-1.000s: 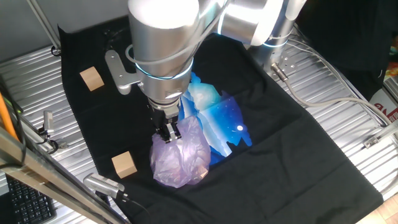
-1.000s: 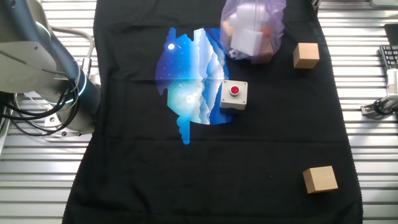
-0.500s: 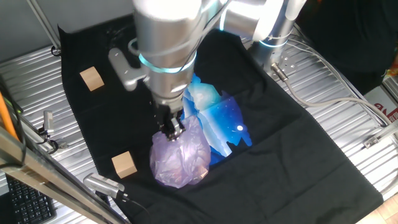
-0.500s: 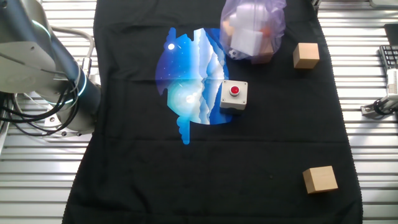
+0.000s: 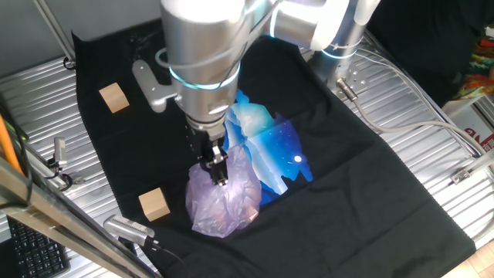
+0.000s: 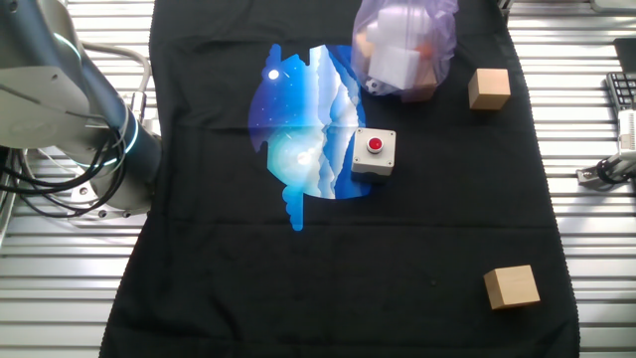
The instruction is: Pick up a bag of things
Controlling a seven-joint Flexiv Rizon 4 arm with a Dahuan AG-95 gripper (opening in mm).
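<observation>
Gripper: the gripper [image 5: 217,171] hung straight down from the arm [image 5: 202,54] with its dark fingers pressed into the top of the bag; whether they were apart or pinched on the plastic could not be told
Bag of things: the pale-purple crinkly bag of things [image 5: 225,198] sat bulging on the black cloth [image 5: 363,193], directly under the gripper; in the other fixed view the bag of things [image 6: 403,48] lay at the top edge of the picture, with a white block and orange pieces showing through
Blue bag: the shiny blue-and-white bag [image 5: 274,150] lay flat just beside the purple one, its edge tucked against it; seen from the other side the blue-and-white bag [image 6: 303,134] spread over the middle of the cloth
Button box: a small grey box with a red button [image 6: 374,151] rested on the edge of the blue bag, near the purple one
Wooden cubes: one cube [image 5: 153,204] stood close to the purple bag, the other cube [image 5: 114,97] well apart toward the cloth's far corner
Table: ribbed metal table [image 5: 432,147] under the cloth
</observation>
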